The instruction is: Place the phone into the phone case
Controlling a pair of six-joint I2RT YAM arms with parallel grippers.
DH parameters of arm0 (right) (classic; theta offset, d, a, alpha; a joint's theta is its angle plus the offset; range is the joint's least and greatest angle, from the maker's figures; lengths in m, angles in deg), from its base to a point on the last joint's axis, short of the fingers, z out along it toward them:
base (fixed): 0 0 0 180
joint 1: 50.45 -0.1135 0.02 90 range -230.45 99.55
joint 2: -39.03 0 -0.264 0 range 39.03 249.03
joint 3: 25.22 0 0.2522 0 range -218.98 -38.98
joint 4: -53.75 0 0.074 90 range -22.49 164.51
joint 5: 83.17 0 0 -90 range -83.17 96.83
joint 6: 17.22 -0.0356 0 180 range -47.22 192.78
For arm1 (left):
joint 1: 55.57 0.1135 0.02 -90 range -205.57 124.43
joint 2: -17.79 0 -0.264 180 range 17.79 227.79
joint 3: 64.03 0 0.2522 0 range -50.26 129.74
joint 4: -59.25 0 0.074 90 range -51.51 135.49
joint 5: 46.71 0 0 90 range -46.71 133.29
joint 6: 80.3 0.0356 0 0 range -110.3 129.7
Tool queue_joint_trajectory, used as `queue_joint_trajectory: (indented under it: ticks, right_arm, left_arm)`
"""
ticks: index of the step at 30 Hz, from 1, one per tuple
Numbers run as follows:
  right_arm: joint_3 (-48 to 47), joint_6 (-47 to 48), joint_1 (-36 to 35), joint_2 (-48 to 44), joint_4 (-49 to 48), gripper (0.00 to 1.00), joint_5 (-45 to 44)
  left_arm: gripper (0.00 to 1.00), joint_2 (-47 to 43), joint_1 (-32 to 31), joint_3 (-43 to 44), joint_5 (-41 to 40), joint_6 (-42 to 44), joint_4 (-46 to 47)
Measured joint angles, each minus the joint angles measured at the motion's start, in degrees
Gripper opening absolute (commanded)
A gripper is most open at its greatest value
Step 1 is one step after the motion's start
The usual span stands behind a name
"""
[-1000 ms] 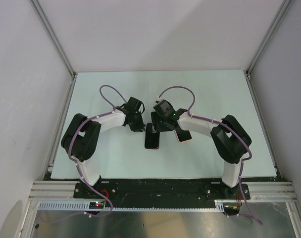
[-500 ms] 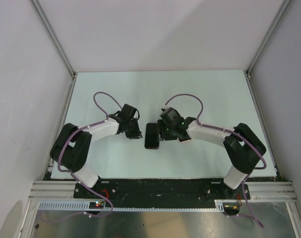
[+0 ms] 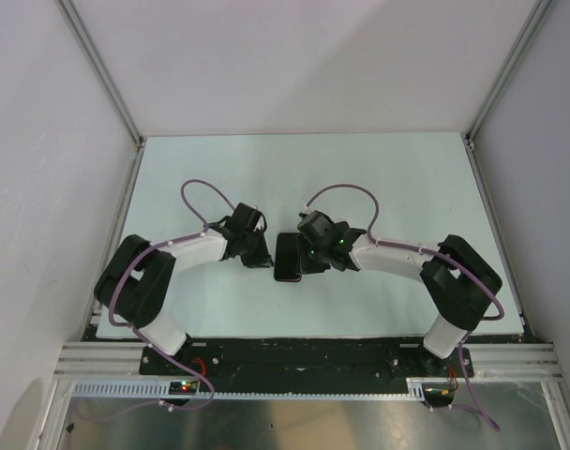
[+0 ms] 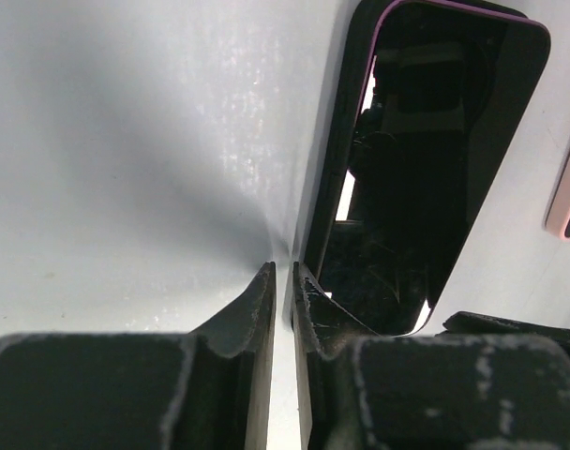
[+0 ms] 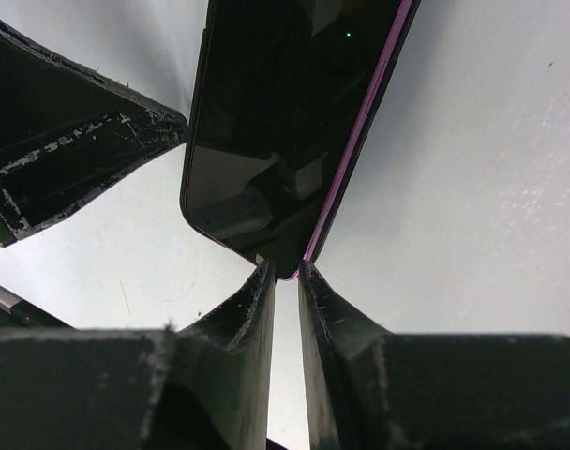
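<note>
Phone btwn L gripper & R gripper — both nearly closed, tips at its edges.

Phones: two. Black case: one. Claws: two, left claw, right claw. Table: one.

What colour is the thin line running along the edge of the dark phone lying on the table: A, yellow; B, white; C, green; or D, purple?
D: both wrist views show a thin purple line along the long edge of the phone, beside its dark glossy screen.
</note>
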Motion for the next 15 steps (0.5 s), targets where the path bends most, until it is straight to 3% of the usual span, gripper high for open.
queue_joint_trajectory:
  ticks: [6,15]
  right_arm:
    - [0.0,-0.4,-0.2,0.6,0.0,0.16,0.0]
    - [0.0,-0.6,-0.5,1.0,0.1,0.25,-0.1]
  left_arm:
    - [0.15,0.1,-0.6,0.0,0.0,-0.2,0.4]
    - [0.15,0.4,-1.0,0.0,0.0,-0.5,0.7]
